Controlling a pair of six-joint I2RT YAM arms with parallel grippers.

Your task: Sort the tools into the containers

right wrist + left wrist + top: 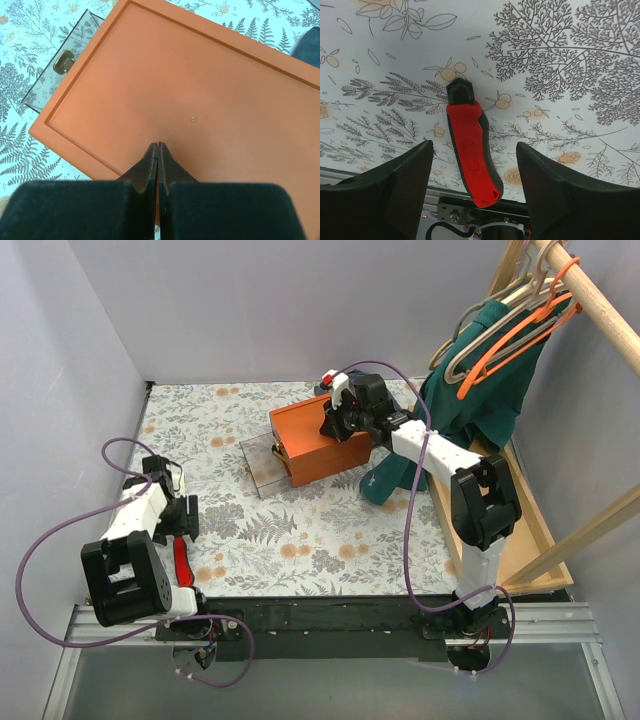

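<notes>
A chunky red-handled tool (182,562) lies flat on the floral cloth at the near left. In the left wrist view the tool (470,150) lies between my left gripper's open fingers (395,192), not touched. My left gripper (183,532) hangs low over the tool's far end. The orange box (318,440) stands mid-table, with the clear box (262,468) against its left side. My right gripper (332,424) is shut and empty, its tips just above the box's flat orange top (200,85). The clear box (52,82) shows a small brass-coloured piece. No screwdrivers are visible.
Clothes hangers (505,335) and a green garment (480,390) hang from a wooden rail at the back right. A long wooden tray (530,540) runs along the right edge. A dark cloth (385,480) lies beside the orange box. Grey walls close in the left and back.
</notes>
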